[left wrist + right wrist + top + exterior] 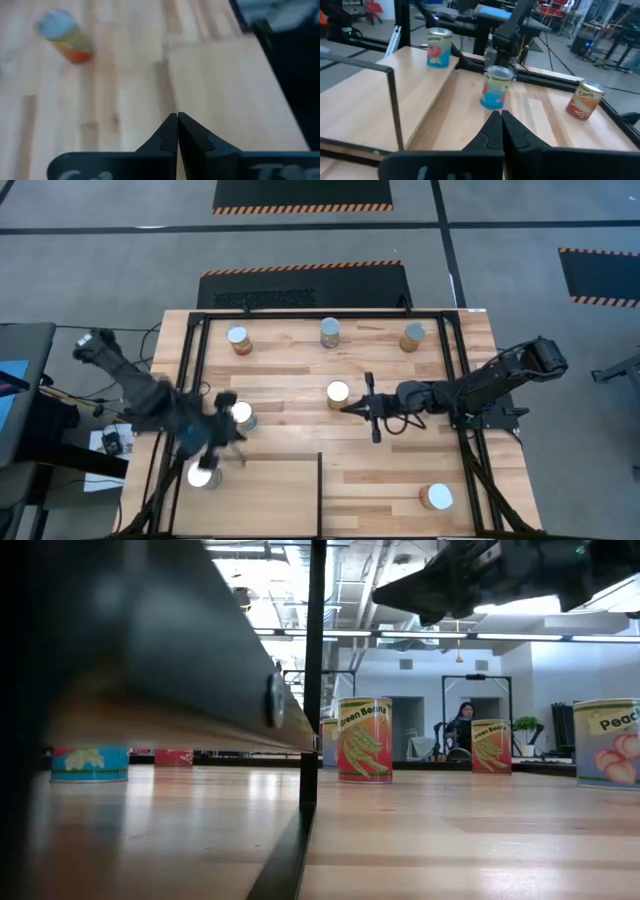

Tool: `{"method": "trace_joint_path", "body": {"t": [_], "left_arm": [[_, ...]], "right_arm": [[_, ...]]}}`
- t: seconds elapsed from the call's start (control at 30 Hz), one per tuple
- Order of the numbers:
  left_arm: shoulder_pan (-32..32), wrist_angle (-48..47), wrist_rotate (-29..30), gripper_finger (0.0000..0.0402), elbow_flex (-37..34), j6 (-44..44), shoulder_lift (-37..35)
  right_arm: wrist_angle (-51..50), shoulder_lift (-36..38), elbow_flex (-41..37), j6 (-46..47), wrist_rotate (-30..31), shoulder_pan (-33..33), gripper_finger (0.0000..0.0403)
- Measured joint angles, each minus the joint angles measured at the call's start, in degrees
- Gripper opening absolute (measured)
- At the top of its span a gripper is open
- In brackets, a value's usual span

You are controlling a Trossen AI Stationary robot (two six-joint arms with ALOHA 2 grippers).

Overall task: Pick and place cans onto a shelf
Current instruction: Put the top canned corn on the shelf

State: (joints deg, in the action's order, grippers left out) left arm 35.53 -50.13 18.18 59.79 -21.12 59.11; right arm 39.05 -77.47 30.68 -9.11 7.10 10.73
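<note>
Dark left claw (212,442) above shelf (270,498)

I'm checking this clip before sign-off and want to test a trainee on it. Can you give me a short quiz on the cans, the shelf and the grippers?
1. How many cans show in the high view?
2. True or false: the right gripper holds a can.
3. How many cans stand on the shelf? A none, B one, C three.

Key
1. Seven.
2. False: its fingers are shut on nothing, above the middle of the table.
3. B: one can, at the shelf's left edge.
</note>
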Motion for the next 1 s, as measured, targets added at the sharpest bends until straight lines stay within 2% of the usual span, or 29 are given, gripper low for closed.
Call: {"method": "trace_joint_path", "body": {"t": [0.13,0.27,0.47,0.57,0.77,1.0], "left_arm": [[-14.9,1.9,-3.6,0.0000,-4.4,5.7,-5.1],[-30.5,0.8,-7.9,0.0000,-4.9,11.9,-5.6],[-52.6,-2.4,-12.3,0.0000,-4.9,21.9,-2.2],[-61.4,-3.3,-13.2,0.0001,-4.9,25.8,1.2],[-72.2,-2.5,-12.7,0.0039,-4.9,34.5,9.7],[-75.6,1.3,-6.0,0.0113,-4.9,38.3,18.0]], "right_arm": [[3.0,-2.7,-0.1,0.0,-2.3,-1.4,0.0002],[8.0,-5.8,-0.1,0.0,-2.9,-2.0,0.0002],[11.5,-8.1,-0.1,0.4,-2.7,-1.0,0.0002],[10.9,-7.7,-0.1,0.9,-2.7,0.3,0.0002],[11.9,-7.6,0.0,-1.3,-1.0,3.2,0.0003],[12.2,-7.6,0.0,-2.8,0.6,4.7,0.0003]]}}
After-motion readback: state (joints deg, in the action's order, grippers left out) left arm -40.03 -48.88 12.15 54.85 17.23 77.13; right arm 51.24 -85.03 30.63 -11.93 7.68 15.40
